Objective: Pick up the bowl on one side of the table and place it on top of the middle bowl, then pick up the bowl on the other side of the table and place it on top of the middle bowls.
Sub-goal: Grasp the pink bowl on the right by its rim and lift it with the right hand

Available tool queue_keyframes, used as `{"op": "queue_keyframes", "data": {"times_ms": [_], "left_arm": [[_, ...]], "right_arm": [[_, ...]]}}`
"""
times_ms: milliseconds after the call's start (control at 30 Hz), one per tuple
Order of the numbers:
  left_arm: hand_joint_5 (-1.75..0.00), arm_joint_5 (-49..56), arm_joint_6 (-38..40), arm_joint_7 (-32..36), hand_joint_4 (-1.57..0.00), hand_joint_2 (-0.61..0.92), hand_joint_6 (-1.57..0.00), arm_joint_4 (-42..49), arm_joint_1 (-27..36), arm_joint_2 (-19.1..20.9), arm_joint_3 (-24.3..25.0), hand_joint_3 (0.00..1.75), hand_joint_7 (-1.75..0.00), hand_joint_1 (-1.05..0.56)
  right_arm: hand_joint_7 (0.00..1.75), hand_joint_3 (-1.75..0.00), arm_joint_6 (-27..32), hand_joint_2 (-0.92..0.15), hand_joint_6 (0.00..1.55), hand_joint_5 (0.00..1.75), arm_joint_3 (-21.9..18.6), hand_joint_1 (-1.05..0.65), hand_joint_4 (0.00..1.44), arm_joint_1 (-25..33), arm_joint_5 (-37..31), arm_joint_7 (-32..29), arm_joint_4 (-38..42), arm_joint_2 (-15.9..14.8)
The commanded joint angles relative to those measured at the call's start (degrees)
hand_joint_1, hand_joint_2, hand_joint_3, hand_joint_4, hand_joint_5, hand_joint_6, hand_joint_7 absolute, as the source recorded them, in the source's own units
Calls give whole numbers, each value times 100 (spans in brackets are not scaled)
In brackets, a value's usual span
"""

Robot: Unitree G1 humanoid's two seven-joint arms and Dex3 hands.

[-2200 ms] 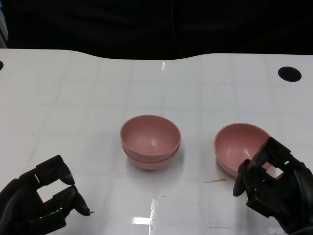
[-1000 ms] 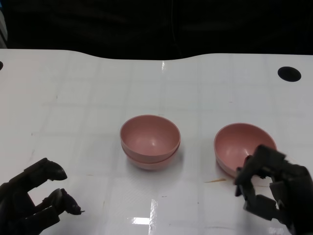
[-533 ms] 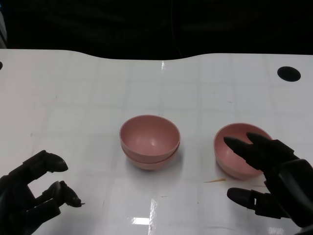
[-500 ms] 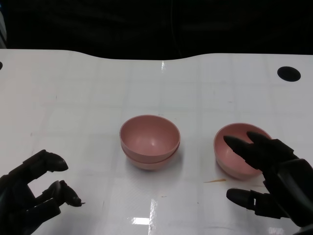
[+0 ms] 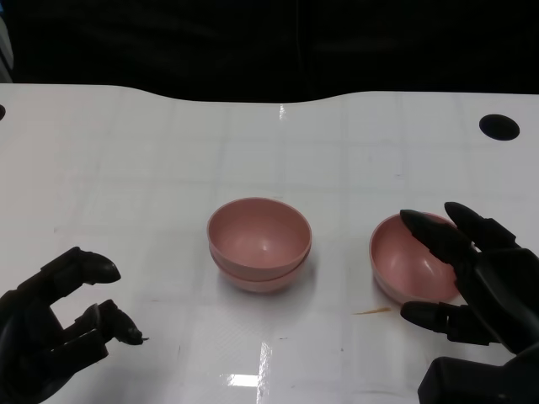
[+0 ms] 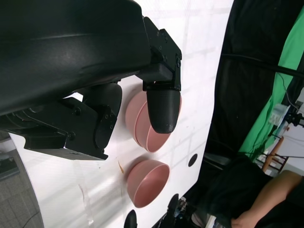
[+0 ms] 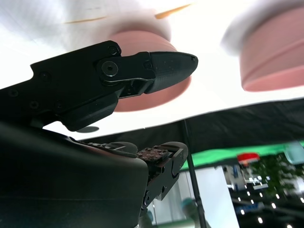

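Two pink bowls are nested as a middle stack (image 5: 259, 244) (image 6: 137, 122) (image 7: 278, 52) on the white table. A single pink bowl (image 5: 410, 259) (image 6: 148, 183) (image 7: 159, 97) stands upright to the right of the stack. My right hand (image 5: 476, 282) is spread beside this bowl, its upper fingers (image 5: 429, 234) over the right rim and its thumb near the front. I cannot tell whether it touches the bowl. One of its fingers (image 7: 156, 66) crosses the bowl in the right wrist view. My left hand (image 5: 55, 332) hangs at the lower left, holding nothing.
A black round hole (image 5: 498, 126) sits in the table (image 5: 168, 151) at the far right. A thin orange smear (image 5: 370, 310) lies in front of the right bowl. The left wrist view shows a person's arm (image 6: 259, 209) beyond the table's far edge.
My right hand has gone from curled to spread and has shifted so its fingers lie over the right bowl's rim. My left hand shifted slightly at the lower left.
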Motion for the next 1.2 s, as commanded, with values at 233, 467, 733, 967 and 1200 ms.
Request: {"op": "queue_keyframes", "data": {"times_ms": [233, 467, 733, 967, 1200], "left_arm": [[-175, 80, 119, 141, -64, 92, -36, -96, -23, -15, 15, 144, -175, 21], [-175, 85, 139, 171, -64, 92, -35, -125, -27, -29, 8, 144, -175, 21], [-175, 77, 232, 340, -59, 92, -28, -267, -29, -128, -19, 145, -175, 22], [-175, 93, 276, 394, -58, 92, -26, -306, -36, -153, -10, 145, -175, 22], [-175, 58, 366, 494, -57, 92, -26, -417, -48, -175, 15, 145, -175, 21]], "right_arm": [[0, -21, 249, -92, 25, 0, 232, -103, 15, -174, 161, -99, 204, -252], [0, -21, 286, -92, 25, 0, 345, -103, 15, -248, 263, -93, 316, -333], [1, -21, 210, -92, 27, 2, 643, -96, 18, -552, 310, -282, 995, -420], [1, -21, 237, -92, 27, 2, 751, -96, 19, -563, 317, -340, 1023, -431], [1, -22, 300, -92, 28, 1, 971, -93, 19, -569, 262, -410, 1054, -416]]}}
